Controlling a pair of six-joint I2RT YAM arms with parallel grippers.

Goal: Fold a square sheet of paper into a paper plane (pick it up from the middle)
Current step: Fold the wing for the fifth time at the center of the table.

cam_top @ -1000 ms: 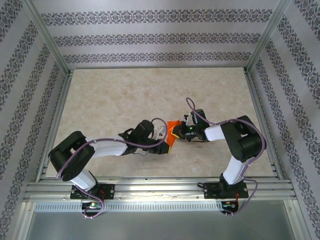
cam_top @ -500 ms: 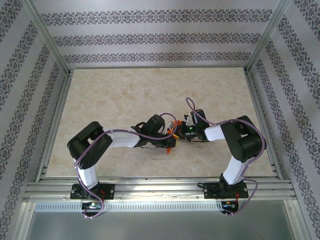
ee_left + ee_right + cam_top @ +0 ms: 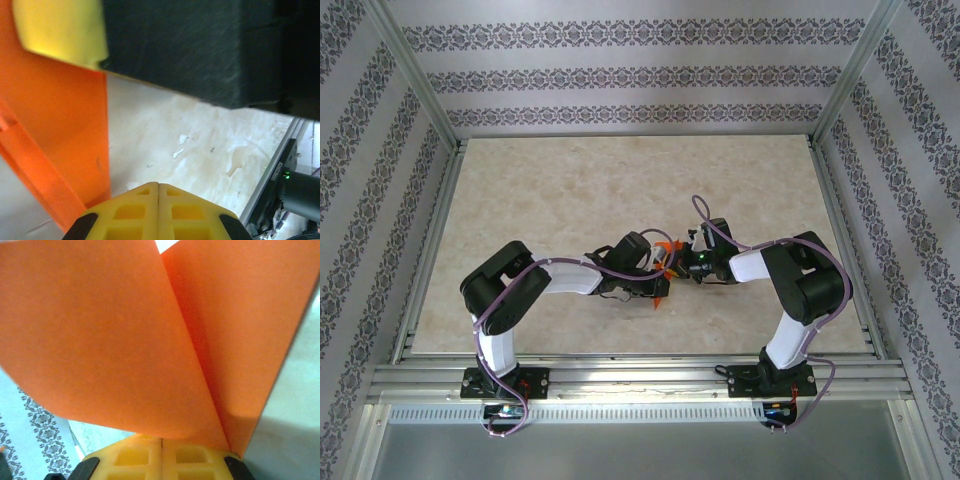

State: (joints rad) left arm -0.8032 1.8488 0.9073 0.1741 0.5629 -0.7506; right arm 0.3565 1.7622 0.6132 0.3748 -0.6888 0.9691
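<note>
The orange square sheet of paper (image 3: 115, 330) is folded along a centre crease, and its two flaps spread in a V above my right gripper (image 3: 161, 440). That gripper is shut on the paper at the crease. From above, small orange parts of the paper (image 3: 660, 296) show between the two grippers near the middle of the table. My left gripper (image 3: 158, 187) is shut with nothing between its fingers, just right of the upright paper (image 3: 55, 135) and close under the right gripper's black body (image 3: 200, 45). In the top view the left gripper (image 3: 663, 272) nearly meets the right gripper (image 3: 682, 266).
The beige marbled table (image 3: 620, 190) is fenced by aluminium rails (image 3: 630, 372) and patterned walls. Both arms reach inward and cross the near middle. A black rail (image 3: 275, 175) runs at the lower right of the left wrist view.
My left arm has swung right and its shut gripper has come in against the paper, covering most of it from above. The right arm and its hold on the paper are unchanged.
</note>
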